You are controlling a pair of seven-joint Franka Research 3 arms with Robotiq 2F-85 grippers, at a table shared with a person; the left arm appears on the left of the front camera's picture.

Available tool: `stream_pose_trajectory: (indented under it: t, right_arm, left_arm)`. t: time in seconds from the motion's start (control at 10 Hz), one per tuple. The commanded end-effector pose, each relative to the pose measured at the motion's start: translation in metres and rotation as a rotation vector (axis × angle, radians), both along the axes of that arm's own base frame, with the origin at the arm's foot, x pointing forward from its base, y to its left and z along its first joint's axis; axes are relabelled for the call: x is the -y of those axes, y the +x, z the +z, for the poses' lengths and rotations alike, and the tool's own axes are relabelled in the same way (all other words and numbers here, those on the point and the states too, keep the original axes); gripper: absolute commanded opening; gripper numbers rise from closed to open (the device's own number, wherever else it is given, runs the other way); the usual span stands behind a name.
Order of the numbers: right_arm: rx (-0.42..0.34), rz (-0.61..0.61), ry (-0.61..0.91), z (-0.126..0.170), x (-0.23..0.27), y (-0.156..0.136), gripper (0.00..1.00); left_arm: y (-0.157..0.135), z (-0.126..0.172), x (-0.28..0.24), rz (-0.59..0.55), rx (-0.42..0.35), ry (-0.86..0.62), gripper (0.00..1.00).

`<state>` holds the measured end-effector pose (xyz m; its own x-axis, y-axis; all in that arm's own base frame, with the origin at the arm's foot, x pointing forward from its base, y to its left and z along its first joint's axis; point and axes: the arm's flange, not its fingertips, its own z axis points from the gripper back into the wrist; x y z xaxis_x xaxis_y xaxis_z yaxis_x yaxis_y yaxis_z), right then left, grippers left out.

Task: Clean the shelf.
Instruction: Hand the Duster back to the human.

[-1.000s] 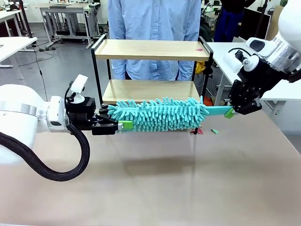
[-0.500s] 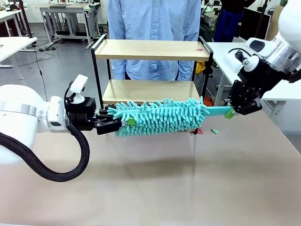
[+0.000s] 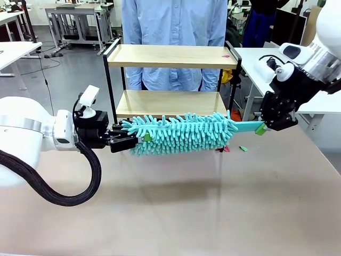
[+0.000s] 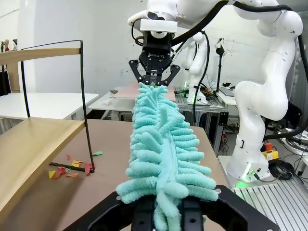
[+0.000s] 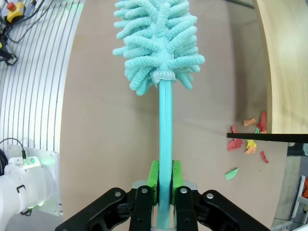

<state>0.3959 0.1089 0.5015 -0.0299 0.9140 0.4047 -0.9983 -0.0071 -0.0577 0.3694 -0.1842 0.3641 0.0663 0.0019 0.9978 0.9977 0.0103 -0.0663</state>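
both pincers (image 3: 136,141) (image 3: 259,128) clamped on the duster (image 3: 181,132), apparently just before the shelf (image 3: 170,56).

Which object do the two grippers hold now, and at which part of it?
Both hold the turquoise fluffy microfibre duster: the right gripper clamps its flat plastic handle, the left gripper is shut on the fluffy head's far end.

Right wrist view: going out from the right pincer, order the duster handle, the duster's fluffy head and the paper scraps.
1. Duster handle, clamped in the right pincer.
2. Paper scraps, off to the picture's right by the shelf foot.
3. Fluffy head, straight ahead at the handle's far end.
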Motion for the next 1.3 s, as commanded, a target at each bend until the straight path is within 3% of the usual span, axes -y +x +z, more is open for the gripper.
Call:
stream_pose_trajectory:
  t: [0.0,0.1,0.2,0.4,0.5,0.6,0.7,0.9,1.0,1.2]
  right_arm:
    - [0.015,-0.016,0.017,0.002,0.000,0.000,0.13]
    - [0.015,-0.016,0.017,0.002,0.000,0.000,0.13]
    - [0.015,-0.016,0.017,0.002,0.000,0.000,0.13]
    - [0.015,-0.016,0.017,0.002,0.000,0.000,0.13]
    - [-0.001,0.005,-0.002,0.000,-0.002,-0.001,0.48]
    - [-0.025,0.020,0.018,0.004,0.002,-0.002,0.71]
    - [-0.033,0.008,0.063,0.011,0.008,-0.004,1.00]
    - [-0.019,-0.085,0.162,0.031,0.030,-0.009,1.00]
    - [-0.028,-0.168,0.226,0.041,0.045,-0.011,0.94]
    - [0.011,-0.286,0.437,0.066,0.085,-0.021,1.00]
  left_arm:
    - [-0.017,-0.002,-0.006,-0.026,0.018,-0.037,0.00]
    - [-0.018,0.001,-0.005,-0.108,0.009,-0.009,0.00]
    - [0.000,0.000,0.000,-0.001,-0.001,-0.005,0.00]
    - [0.000,0.000,0.000,-0.001,-0.001,-0.005,0.00]
    - [0.000,0.000,0.000,-0.001,-0.001,-0.005,0.00]
    - [0.000,0.000,0.000,-0.001,-0.001,-0.005,0.00]
    - [0.000,0.000,0.000,-0.001,-0.001,-0.005,0.00]
    - [0.000,0.000,0.000,-0.001,-0.001,-0.005,0.00]
    - [0.000,0.000,0.000,-0.001,-0.001,-0.005,0.00]
    - [0.000,0.000,0.000,-0.001,-0.001,-0.005,0.00]
